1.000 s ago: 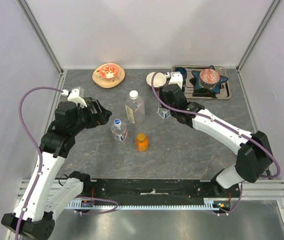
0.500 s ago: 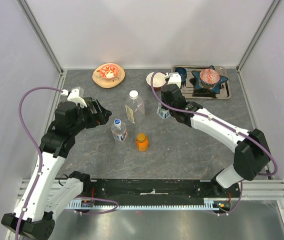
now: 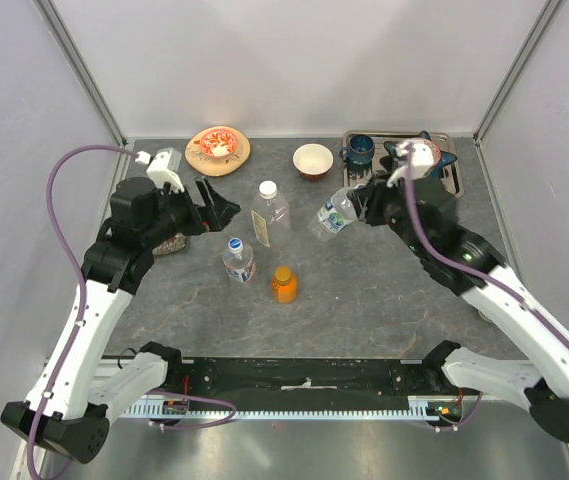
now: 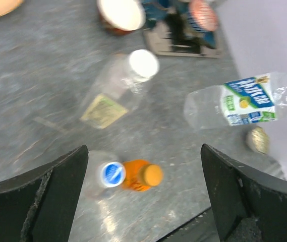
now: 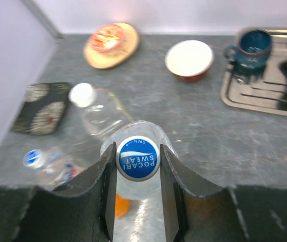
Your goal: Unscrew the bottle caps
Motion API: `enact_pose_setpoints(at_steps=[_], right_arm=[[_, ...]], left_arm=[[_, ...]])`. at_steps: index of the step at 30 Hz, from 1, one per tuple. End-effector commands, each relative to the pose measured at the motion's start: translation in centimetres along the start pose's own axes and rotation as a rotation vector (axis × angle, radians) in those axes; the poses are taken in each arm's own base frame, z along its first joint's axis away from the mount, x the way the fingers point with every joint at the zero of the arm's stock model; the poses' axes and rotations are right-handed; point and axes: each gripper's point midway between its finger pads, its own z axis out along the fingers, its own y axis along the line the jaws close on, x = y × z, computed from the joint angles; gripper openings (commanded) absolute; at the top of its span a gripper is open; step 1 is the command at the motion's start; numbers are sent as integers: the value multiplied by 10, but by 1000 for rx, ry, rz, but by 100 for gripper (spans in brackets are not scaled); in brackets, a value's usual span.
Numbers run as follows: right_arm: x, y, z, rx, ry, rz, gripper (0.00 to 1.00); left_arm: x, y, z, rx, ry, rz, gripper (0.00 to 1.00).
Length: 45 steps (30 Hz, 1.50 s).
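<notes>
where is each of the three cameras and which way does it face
Top external: fixed above and behind the arms, looking down on the grey table; both arms show whole.
Left wrist: on the raised left gripper, looking down past its open dark fingers.
Right wrist: behind the right gripper, looking along the short clear blue-labelled bottle it clamps, cap toward the lens.
Shared: all three show the tall clear white-capped bottle and the small orange bottle.

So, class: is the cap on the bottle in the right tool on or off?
On. The blue cap sits on the Pocari Sweat bottle, held between the right tool's fingers.
</notes>
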Motion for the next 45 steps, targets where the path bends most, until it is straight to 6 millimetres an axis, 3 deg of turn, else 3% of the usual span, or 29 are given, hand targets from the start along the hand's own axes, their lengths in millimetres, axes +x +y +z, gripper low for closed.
enact_pose_setpoints(at_steps=[1,3,4,8,14,24,29,37,45], right_arm=[[-3,52,-52,-347,64,40,0],[-13,67,-75,-459,41,32,0],[-11,80,-90,-564,51,12,0],[-18,86,-123,-682,-21,-59,0],[-21,102,-140,-805,-36,-35,0],[-41,137,-151,-991,-14,17,0],[-51,151,-165,-1095,-18,44,0],[-60,156,-166,-1114,-35,49,0],[-66,152,-150,-1045,-64,57,0]], left_arm=[[-31,-98,-31,468,-65,111,100],[-41,-122,-43,594,-106,142,100],[-34,-133,-49,674,-62,147,100],[-26,-153,-60,822,21,177,100],[-4,-182,-81,991,61,299,100],[29,-206,-97,1151,32,515,99],[36,-200,-84,1098,8,536,99],[45,-197,-64,1061,44,529,100],[55,-210,-69,1115,64,524,100]])
